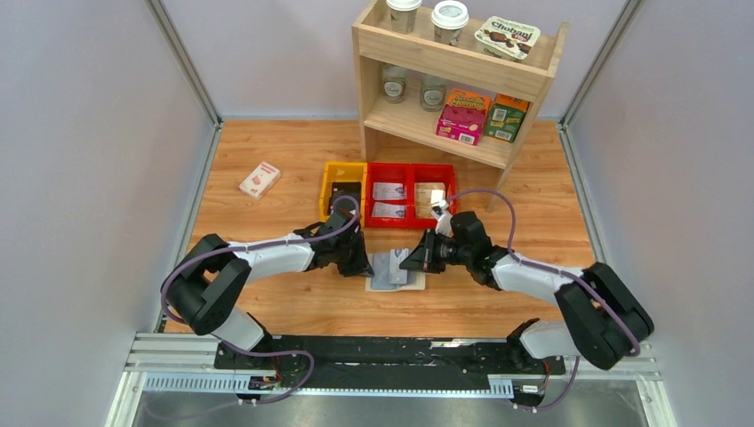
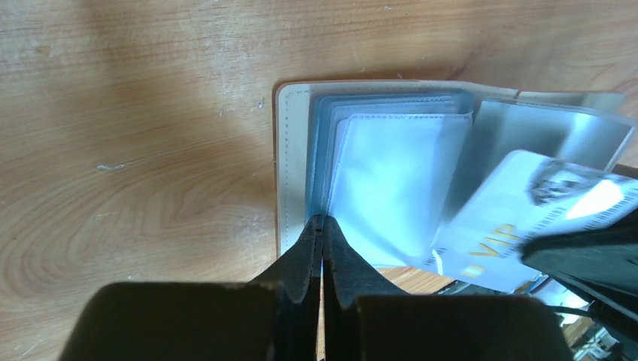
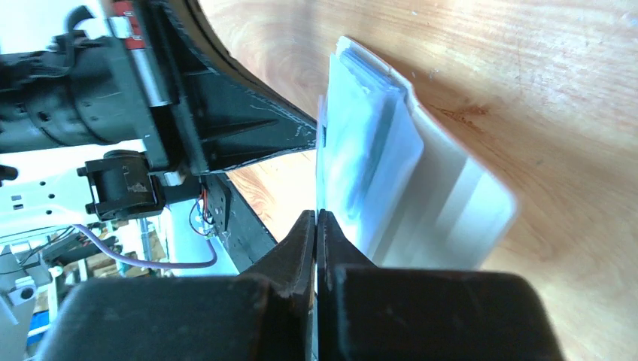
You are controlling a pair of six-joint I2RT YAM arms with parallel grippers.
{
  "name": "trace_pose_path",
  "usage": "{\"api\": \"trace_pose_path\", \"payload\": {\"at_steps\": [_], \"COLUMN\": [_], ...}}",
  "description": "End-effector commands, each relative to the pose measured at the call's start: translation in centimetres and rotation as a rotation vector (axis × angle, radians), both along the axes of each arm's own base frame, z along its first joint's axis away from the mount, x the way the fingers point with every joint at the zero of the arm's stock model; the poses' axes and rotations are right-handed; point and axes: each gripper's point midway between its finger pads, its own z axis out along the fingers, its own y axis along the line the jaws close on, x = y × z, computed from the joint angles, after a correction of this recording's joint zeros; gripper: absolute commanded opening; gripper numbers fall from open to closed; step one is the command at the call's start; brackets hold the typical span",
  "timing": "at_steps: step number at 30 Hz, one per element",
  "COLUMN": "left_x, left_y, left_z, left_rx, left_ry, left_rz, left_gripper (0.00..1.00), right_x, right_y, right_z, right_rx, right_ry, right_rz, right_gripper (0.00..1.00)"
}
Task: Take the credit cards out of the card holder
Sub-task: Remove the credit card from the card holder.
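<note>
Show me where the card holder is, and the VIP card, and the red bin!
card holder (image 2: pixel 290 173), left wrist view, on its cream stitched border.
VIP card (image 2: pixel 493 242), left wrist view, on the gold lettering.
red bin (image 1: pixel 391 166), top view, on its back rim.

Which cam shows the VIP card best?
Left wrist: the VIP card lies face-on, print readable, angled over the card holder. Right wrist shows it only edge-on at its shut jaws. Top external: too small to tell from the holder.
</note>
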Motion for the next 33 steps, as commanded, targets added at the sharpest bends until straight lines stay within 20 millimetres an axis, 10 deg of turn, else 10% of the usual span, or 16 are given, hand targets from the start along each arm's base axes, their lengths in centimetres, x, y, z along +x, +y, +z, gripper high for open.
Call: {"api": "trace_pose_path", "payload": {"at_steps": [1, 9, 17, 33], "left_x": [-0.1, 2.6, 2.2, 0.5], "left_y": [1.2, 0.2, -1.6, -3.5], "left_z": [-0.5, 9.2, 21.1, 24.9], "left_rx": [0.056, -0.135, -0.615, -0.88], "left_ry": [-0.031, -0.286, -0.552, -0.628], "left_rz": [0.012, 0.089, 0.165, 0.166], "left_gripper": [0.01, 0.54, 0.74, 0.75], "right_x": [1.1, 2.1, 2.4, 0.8], "right_y": [-1.6, -3.0, -2.7, -1.3], "right_z": [2.7, 8.7, 16.5, 20.9], "right_rx": [-0.061, 0.027, 0.315, 0.551], "right_ry": [-0.146, -0.285, -0.427, -0.455], "right_rz": [-0.042, -0.196, -0.379, -0.385], "right_gripper": [0.0, 0.0, 0.0, 0.0]}}
